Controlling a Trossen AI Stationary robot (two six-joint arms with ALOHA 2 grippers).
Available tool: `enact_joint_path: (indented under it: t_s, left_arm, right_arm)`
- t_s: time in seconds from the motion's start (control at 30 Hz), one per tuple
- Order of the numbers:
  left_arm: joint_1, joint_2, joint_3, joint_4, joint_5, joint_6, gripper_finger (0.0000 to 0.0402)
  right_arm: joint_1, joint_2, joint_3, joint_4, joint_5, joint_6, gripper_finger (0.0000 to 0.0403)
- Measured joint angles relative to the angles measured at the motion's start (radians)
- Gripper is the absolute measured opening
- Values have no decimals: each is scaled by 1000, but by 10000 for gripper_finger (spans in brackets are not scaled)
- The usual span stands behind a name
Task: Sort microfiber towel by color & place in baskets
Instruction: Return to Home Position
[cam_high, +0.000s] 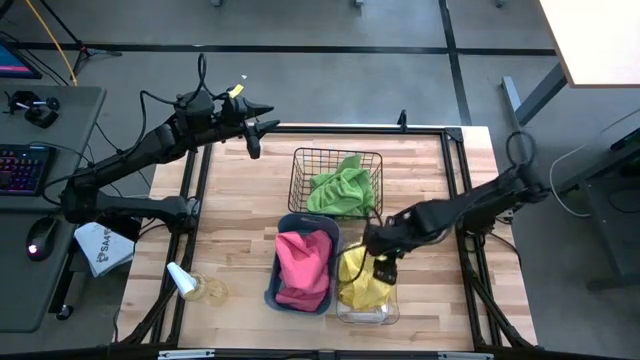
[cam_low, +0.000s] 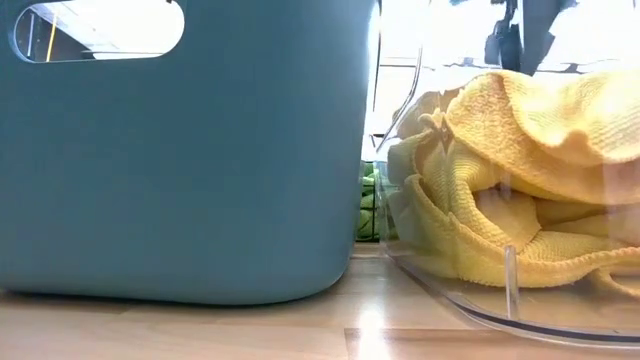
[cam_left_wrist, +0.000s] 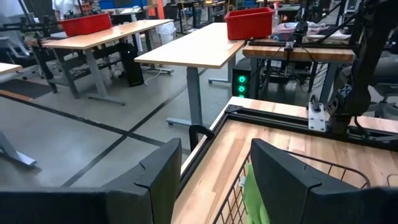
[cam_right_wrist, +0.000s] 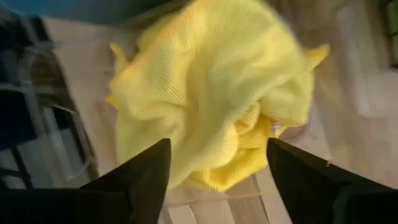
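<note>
A black wire basket (cam_high: 300, 165) at the table's middle holds a lime green towel (cam_high: 343, 188). In front of it a teal bin (cam_high: 282, 290) holds a pink towel (cam_high: 303, 265). A clear bin (cam_high: 385, 315) beside it holds a crumpled yellow towel (cam_high: 358, 285), which also shows in the low view (cam_low: 520, 190). My right gripper (cam_high: 383, 265) hangs open just above that yellow towel (cam_right_wrist: 205, 93), its fingers pointing steeply down and standing apart over the cloth. My left gripper (cam_high: 255, 135) waits open, raised near the far left corner, and shows in its wrist view (cam_left_wrist: 211, 186).
A white printed paper (cam_high: 100, 248) and a small clear bottle (cam_high: 195, 288) lie at the table's left and near-left. A side desk with a keyboard (cam_high: 22, 168) and mouse stands beyond the left edge. Bare wood shows to the right of the baskets.
</note>
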Motion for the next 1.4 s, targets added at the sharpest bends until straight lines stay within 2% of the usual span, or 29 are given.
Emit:
enact_joint_path:
  t_s: [0.1, 0.2, 0.3, 0.4, 0.5, 0.57, 0.63, 0.73, 0.8, 0.9, 1.07, 1.3, 1.4]
  left_arm:
    - [0, 0, 0, 0, -2, 0, 181]
    - [0, 0, 0, -6, 0, 0, 181]
    - [0, -1, -8, -32, 150, -8, 171]
    - [-19, -8, -99, 47, 301, -125, 126]
    - [-73, -30, -256, 194, 318, -246, 46]
    - [-112, -62, -371, 324, 319, -328, 13]
    - [-149, -102, -476, 444, 310, -412, 13]
    - [-212, -184, -612, 523, 223, -507, 3]
    - [-255, -252, -680, 529, 142, -548, 2]
    - [-311, -361, -767, 533, 33, -572, 1]
    - [-357, -528, -894, 540, -78, -600, 0]
    - [-360, -689, -1025, 588, -80, -640, 0]
    - [-360, -738, -1064, 553, -79, -650, 0]
  right_arm:
    - [-27, -77, 0, -15, 5, -10, 278]
    - [-68, -140, 0, -41, 77, 2, 285]
    - [-124, -185, 0, -60, 210, -31, 286]
    - [-199, -203, 0, -66, 315, -90, 277]
    - [-284, -203, 0, -46, 350, -173, 247]
    - [-336, -202, 0, -9, 327, -244, 210]
    - [-384, -201, 0, 51, 275, -318, 154]
    - [-456, -201, 0, 145, 176, -395, 48]
    - [-503, -201, 0, 205, 103, -419, 15]
    - [-556, -201, 0, 288, 18, -422, 25]
    - [-597, -201, 0, 384, -99, -439, 4]
    - [-591, -202, 0, 418, -175, -342, 2]
    - [-568, -202, 0, 418, -182, -265, 3]
